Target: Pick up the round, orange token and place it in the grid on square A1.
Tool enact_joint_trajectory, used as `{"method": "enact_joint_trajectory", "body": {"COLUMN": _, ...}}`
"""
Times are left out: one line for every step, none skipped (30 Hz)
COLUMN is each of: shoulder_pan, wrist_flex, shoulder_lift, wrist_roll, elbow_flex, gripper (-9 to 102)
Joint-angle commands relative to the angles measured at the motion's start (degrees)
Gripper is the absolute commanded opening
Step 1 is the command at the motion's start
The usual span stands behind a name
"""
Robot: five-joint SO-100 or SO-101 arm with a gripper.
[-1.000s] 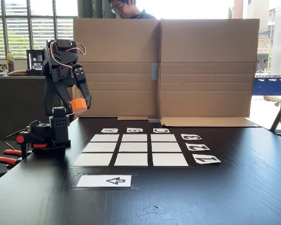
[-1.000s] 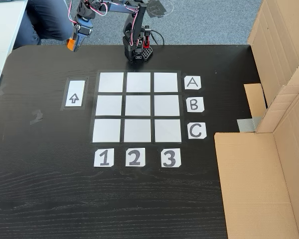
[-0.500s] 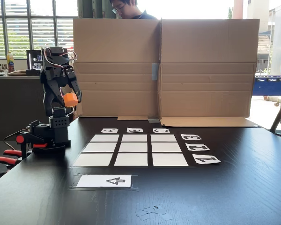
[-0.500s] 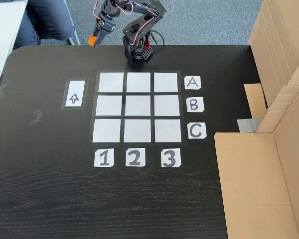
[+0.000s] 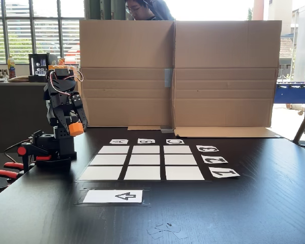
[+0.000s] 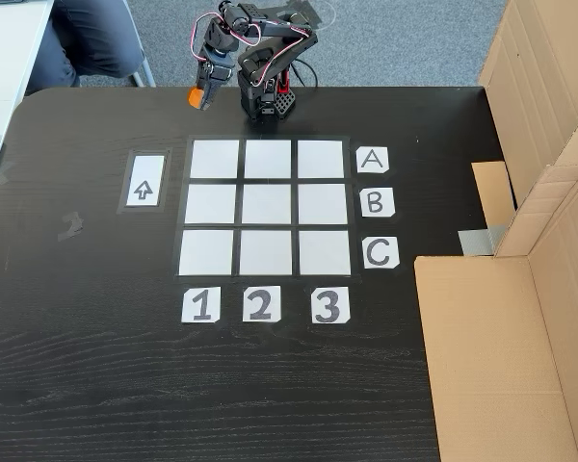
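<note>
The small orange token [image 5: 75, 128] [image 6: 196, 96] is held off the table in my gripper [image 5: 74, 127] [image 6: 199, 93], which is shut on it. The arm is folded over its base at the table's far edge in the top-down fixed view. The token hangs just beyond the grid's [image 6: 267, 204] [image 5: 144, 159] corner, slightly left of the A row's first cell. Square A1 [image 6: 215, 159] [image 5: 100, 173] is a bare white cell: top left in the top-down fixed view, near left in the low fixed view. All nine cells are bare.
A white arrow card [image 6: 146, 180] [image 5: 113, 196] lies beside the grid. A tall cardboard screen [image 5: 178, 71] [image 6: 520, 289] walls one side of the table. A person [image 5: 142, 9] is behind it. Red clamps [image 5: 10, 173] hold the arm's base.
The arm has swung the held token sideways toward the grid and lowered it, from high and off the table's edge to a hand's width above the table near the A1 corner.
</note>
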Motion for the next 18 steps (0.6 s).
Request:
{"method": "enact_joint_trajectory", "body": {"shoulder_pan": -1.0, "wrist_flex": -0.6, "shoulder_lift": 0.6, "wrist_roll": -1.1, "elbow_flex": 1.9, "gripper": 10}}
{"method": "enact_joint_trajectory", "body": {"shoulder_pan": -1.3, "wrist_flex": -0.7, "shoulder_lift": 0.4, "wrist_roll": -1.3, "elbow_flex": 2.6, "gripper": 10}}
{"method": "enact_joint_trajectory", "body": {"shoulder_pan": -1.7, "wrist_flex": -0.7, "shoulder_lift": 0.1, "wrist_roll": -1.4, "elbow_flex": 3.2, "gripper": 10}}
{"method": "enact_joint_trajectory", "body": {"shoulder_pan": -1.9, "wrist_flex": -0.7, "shoulder_lift": -0.4, "wrist_roll": -1.5, "elbow_flex": 3.7, "gripper": 10}}
{"method": "enact_joint_trajectory", "body": {"shoulder_pan": -2.2, "wrist_flex": -0.8, "shoulder_lift": -1.1, "wrist_roll": -1.7, "elbow_flex": 4.0, "gripper": 10}}
{"method": "enact_joint_trajectory", "body": {"shoulder_pan": -2.5, "wrist_flex": -0.9, "shoulder_lift": -1.8, "wrist_roll": -1.8, "elbow_flex": 4.4, "gripper": 10}}
{"method": "enact_joint_trajectory", "body": {"shoulder_pan": -2.8, "wrist_flex": -1.0, "shoulder_lift": -3.0, "wrist_roll": -2.0, "elbow_flex": 4.6, "gripper": 10}}
{"method": "enact_joint_trajectory", "body": {"shoulder_pan": -3.2, "wrist_flex": -1.0, "shoulder_lift": -4.3, "wrist_roll": -2.4, "elbow_flex": 4.8, "gripper": 10}}
{"method": "enact_joint_trajectory", "body": {"shoulder_pan": -3.6, "wrist_flex": -1.1, "shoulder_lift": -5.9, "wrist_roll": -2.5, "elbow_flex": 4.9, "gripper": 10}}
{"method": "enact_joint_trajectory", "body": {"shoulder_pan": -4.1, "wrist_flex": -1.5, "shoulder_lift": -7.6, "wrist_roll": -2.5, "elbow_flex": 4.9, "gripper": 10}}
{"method": "enact_joint_trajectory", "body": {"shoulder_pan": -4.7, "wrist_flex": -1.8, "shoulder_lift": -9.4, "wrist_roll": -2.5, "elbow_flex": 4.9, "gripper": 10}}
{"method": "enact_joint_trajectory", "body": {"shoulder_pan": -5.3, "wrist_flex": -2.1, "shoulder_lift": -11.2, "wrist_roll": -2.6, "elbow_flex": 4.8, "gripper": 10}}
{"method": "enact_joint_trajectory", "body": {"shoulder_pan": -5.9, "wrist_flex": -2.2, "shoulder_lift": -13.0, "wrist_roll": -2.7, "elbow_flex": 4.5, "gripper": 10}}
{"method": "enact_joint_trajectory", "body": {"shoulder_pan": -6.6, "wrist_flex": -2.4, "shoulder_lift": -14.6, "wrist_roll": -2.8, "elbow_flex": 4.2, "gripper": 10}}
{"method": "enact_joint_trajectory", "body": {"shoulder_pan": -7.2, "wrist_flex": -2.5, "shoulder_lift": -16.3, "wrist_roll": -2.8, "elbow_flex": 3.8, "gripper": 10}}
{"method": "enact_joint_trajectory", "body": {"shoulder_pan": -7.9, "wrist_flex": -2.8, "shoulder_lift": -18.1, "wrist_roll": -2.8, "elbow_flex": 3.3, "gripper": 10}}
{"method": "enact_joint_trajectory", "body": {"shoulder_pan": -8.5, "wrist_flex": -3.4, "shoulder_lift": -19.8, "wrist_roll": -2.8, "elbow_flex": 3.3, "gripper": 10}}
{"method": "enact_joint_trajectory", "body": {"shoulder_pan": -9.1, "wrist_flex": -4.2, "shoulder_lift": -21.3, "wrist_roll": -2.6, "elbow_flex": 3.2, "gripper": 10}}
